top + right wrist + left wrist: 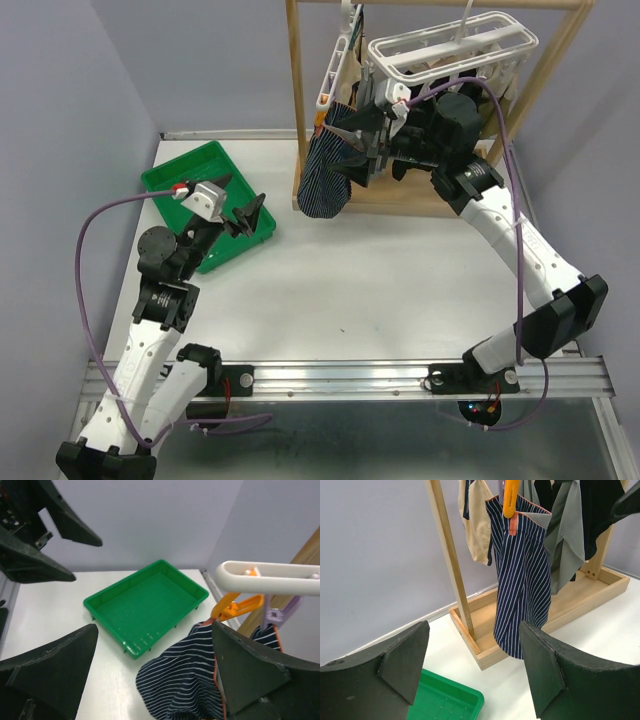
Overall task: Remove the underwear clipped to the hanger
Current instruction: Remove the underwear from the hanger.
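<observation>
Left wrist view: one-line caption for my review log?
Open left claw faces navy striped underwear hanging from an orange clip beside a wooden post, green tray below.

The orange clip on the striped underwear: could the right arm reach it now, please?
Probably yes: the open right gripper sits beside the orange clip above the striped underwear, nothing visibly between.

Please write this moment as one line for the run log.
left gripper: open, empty, near tray | right gripper: open, at striped underwear | striped underwear: hanging on orange clip
</observation>
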Controlling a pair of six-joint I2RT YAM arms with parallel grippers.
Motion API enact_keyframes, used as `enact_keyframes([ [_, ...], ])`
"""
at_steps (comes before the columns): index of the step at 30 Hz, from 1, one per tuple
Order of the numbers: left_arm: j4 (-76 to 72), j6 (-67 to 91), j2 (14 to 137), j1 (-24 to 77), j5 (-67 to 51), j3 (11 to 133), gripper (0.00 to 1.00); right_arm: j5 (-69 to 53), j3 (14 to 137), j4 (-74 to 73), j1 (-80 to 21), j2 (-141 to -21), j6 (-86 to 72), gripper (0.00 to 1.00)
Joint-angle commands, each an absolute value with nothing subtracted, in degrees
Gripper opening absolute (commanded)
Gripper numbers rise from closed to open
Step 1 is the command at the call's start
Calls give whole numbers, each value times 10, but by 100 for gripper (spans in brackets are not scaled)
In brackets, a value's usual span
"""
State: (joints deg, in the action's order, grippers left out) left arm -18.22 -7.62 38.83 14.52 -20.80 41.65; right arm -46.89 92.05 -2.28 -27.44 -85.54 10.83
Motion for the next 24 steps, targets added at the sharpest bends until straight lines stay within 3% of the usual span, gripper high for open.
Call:
enact_keyframes([
  [1,-203,-88,360,144,-193,401,84,-409,903,127,-273,-863,58,100],
  [9,-200,-97,352,144,-186,397,85,-377,917,192,-274,-909,-27,100],
  [24,-195,-105,348,139,-184,395,85,-370,931,214,-274,-955,-71,87],
])
